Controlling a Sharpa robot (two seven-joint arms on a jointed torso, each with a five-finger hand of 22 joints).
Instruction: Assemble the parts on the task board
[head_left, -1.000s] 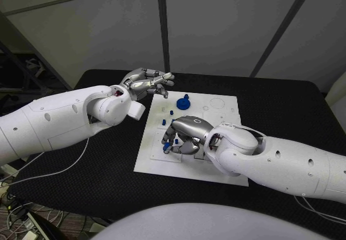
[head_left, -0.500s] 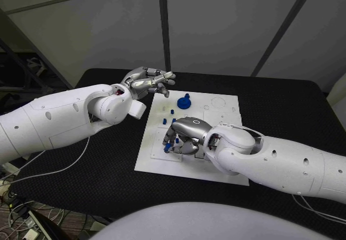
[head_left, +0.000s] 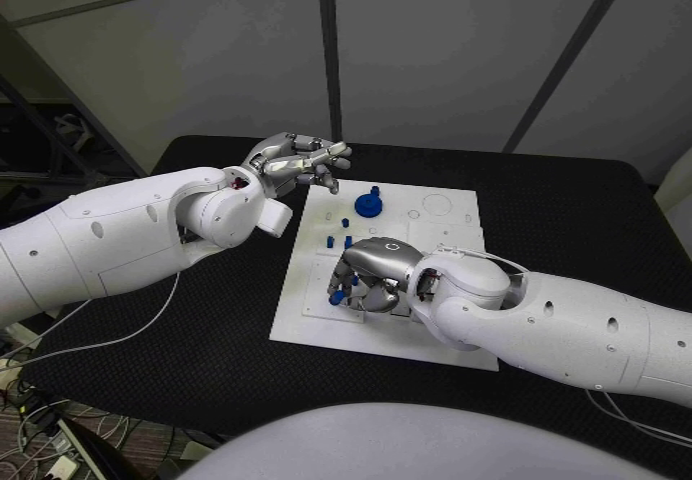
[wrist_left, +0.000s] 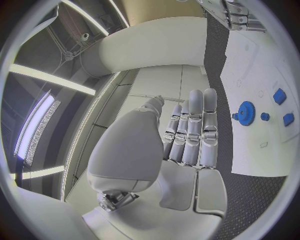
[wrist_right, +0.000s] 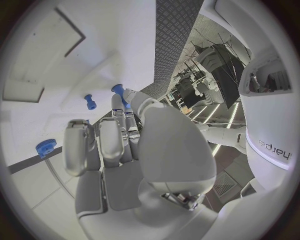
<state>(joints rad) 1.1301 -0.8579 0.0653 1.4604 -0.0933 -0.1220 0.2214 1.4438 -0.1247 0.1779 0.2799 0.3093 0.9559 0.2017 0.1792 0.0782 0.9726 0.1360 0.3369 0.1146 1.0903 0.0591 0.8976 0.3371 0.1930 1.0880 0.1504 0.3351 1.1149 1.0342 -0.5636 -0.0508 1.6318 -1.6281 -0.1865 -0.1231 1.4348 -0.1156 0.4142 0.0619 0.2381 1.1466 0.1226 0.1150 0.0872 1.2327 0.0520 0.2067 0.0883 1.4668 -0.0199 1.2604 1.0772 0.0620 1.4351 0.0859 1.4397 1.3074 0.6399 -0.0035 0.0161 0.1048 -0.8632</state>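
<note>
My silver right hand (head_left: 372, 277) was down on the near left part of the flat white task board (head_left: 447, 345), fingers curled around a small blue peg (head_left: 336, 296). I could not tell if they really pinched it. More little blue pegs (head_left: 338, 241) stood just past it, and the round blue gear (head_left: 369, 206) sat farther back. I needed to go slow and hold the peg straight up. My left hand (head_left: 294, 165) hung past the far left edge, fingers curled on nothing.
</note>
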